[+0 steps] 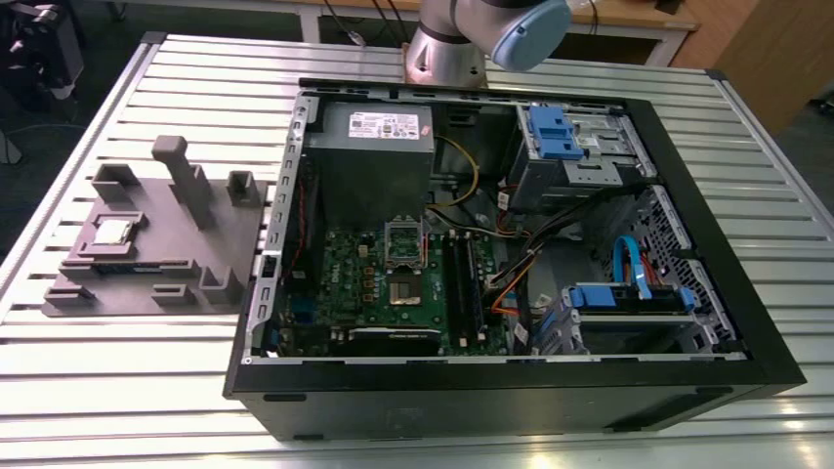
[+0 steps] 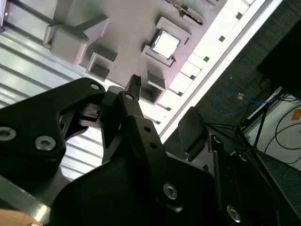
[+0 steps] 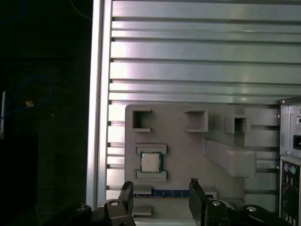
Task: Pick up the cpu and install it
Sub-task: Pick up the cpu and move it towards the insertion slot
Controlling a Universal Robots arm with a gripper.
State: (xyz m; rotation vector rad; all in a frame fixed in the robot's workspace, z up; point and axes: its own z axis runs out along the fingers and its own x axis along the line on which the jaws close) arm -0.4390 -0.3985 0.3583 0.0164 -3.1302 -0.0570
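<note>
My pincer [image 3: 161,184] is part open, its two black fingers [image 3: 126,190] well apart and holding nothing. Beyond the fingertips, in line with the gap between them, the cpu [image 3: 150,162] lies flat with its silver top up, touching neither finger. It sits in a framed seat on the grey fixture [image 3: 188,146], which rests on a slatted metal table [image 3: 188,56]. In the exterior view, the fixture lies at the exterior view's left, just beside an open computer case [image 1: 729,322] with the motherboard socket [image 1: 405,244] inside.
</note>
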